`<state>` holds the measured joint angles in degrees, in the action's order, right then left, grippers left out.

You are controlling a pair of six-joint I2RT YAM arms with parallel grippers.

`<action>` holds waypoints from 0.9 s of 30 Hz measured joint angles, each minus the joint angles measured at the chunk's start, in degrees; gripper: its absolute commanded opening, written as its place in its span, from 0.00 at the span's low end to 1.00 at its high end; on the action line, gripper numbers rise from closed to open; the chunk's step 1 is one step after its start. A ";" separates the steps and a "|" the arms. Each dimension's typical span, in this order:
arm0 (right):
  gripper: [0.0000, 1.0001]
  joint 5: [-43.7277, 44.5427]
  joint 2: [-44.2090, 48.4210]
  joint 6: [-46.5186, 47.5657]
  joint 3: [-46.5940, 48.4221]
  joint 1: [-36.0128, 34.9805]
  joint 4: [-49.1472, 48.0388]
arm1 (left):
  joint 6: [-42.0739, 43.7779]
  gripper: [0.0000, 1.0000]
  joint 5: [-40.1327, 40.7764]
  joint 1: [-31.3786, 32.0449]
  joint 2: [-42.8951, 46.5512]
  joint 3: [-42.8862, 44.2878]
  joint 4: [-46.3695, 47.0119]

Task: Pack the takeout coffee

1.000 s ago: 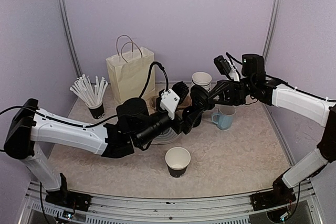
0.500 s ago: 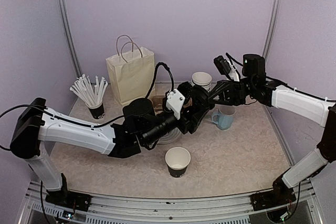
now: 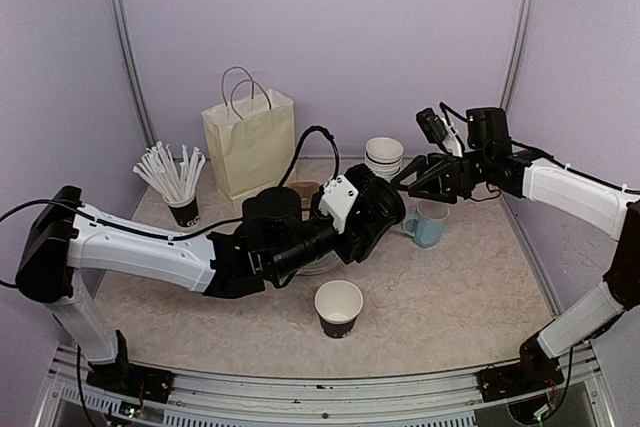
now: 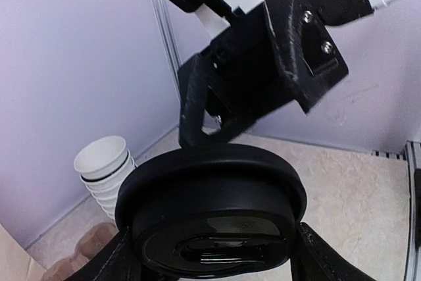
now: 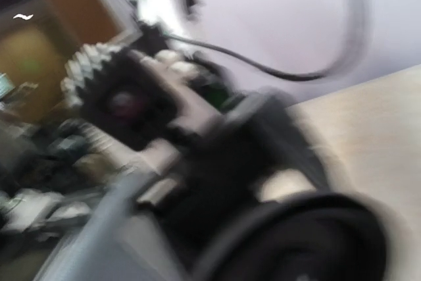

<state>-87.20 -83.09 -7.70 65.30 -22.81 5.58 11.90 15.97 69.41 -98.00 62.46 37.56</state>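
A loose round black lid hangs above the table's middle. My left gripper (image 3: 372, 215) is shut on it. In the left wrist view the lid (image 4: 210, 205) fills the bottom, with a finger (image 4: 122, 256) pressed against each side. My right gripper (image 3: 410, 179) stands open just right of the lid and apart from it. The left wrist view has it behind the lid (image 4: 247, 90), jaws spread. The right wrist view is blurred, with the lid's rim (image 5: 316, 235) at its lower right.
A cream paper bag (image 3: 248, 142) stands at the back left. A black cup of white sticks (image 3: 183, 209) is at the left. Stacked white cups (image 3: 384, 155) and a light blue mug (image 3: 428, 224) sit near the right gripper. An open paper cup (image 3: 338, 307) stands in front.
My right gripper has opened and drawn back to the right, off the lid. My left gripper has reached further right and closed round the lid.
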 measured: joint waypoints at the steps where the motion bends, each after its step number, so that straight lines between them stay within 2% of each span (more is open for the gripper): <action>1: 0.61 2.21 0.07 4.33 0.94 1.33 4.57 | -0.74 0.71 -0.13 0.00 0.87 0.35 -3.61; 4: 0.61 10.32 0.72 15.78 2.43 3.41 14.25 | -4.13 0.70 -1.27 -0.07 4.11 4.13 -18.29; 8: 0.61 21.27 2.51 25.20 1.22 3.50 21.29 | -10.34 0.69 -4.15 -0.28 8.57 13.18 -38.45; 11: 0.61 26.77 3.06 29.11 -0.63 3.50 24.00 | -15.43 0.68 -7.21 -0.74 10.40 19.12 -50.69; 16: 0.61 30.97 3.06 31.91 -3.06 2.86 26.43 | -23.12 0.66 -12.44 -1.29 9.46 25.46 -70.23; 22: 0.61 32.35 3.04 33.09 -4.94 -0.50 27.91 | -27.91 0.66 -16.15 -1.46 3.87 26.97 -85.94; 27: 0.61 32.59 2.21 33.64 -6.03 -4.48 28.30 | -29.49 0.65 -18.10 -1.46 1.46 26.97 -90.27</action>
<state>-54.61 -80.88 25.93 59.27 -27.29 33.89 -17.58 -2.13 67.94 -96.53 89.43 -52.71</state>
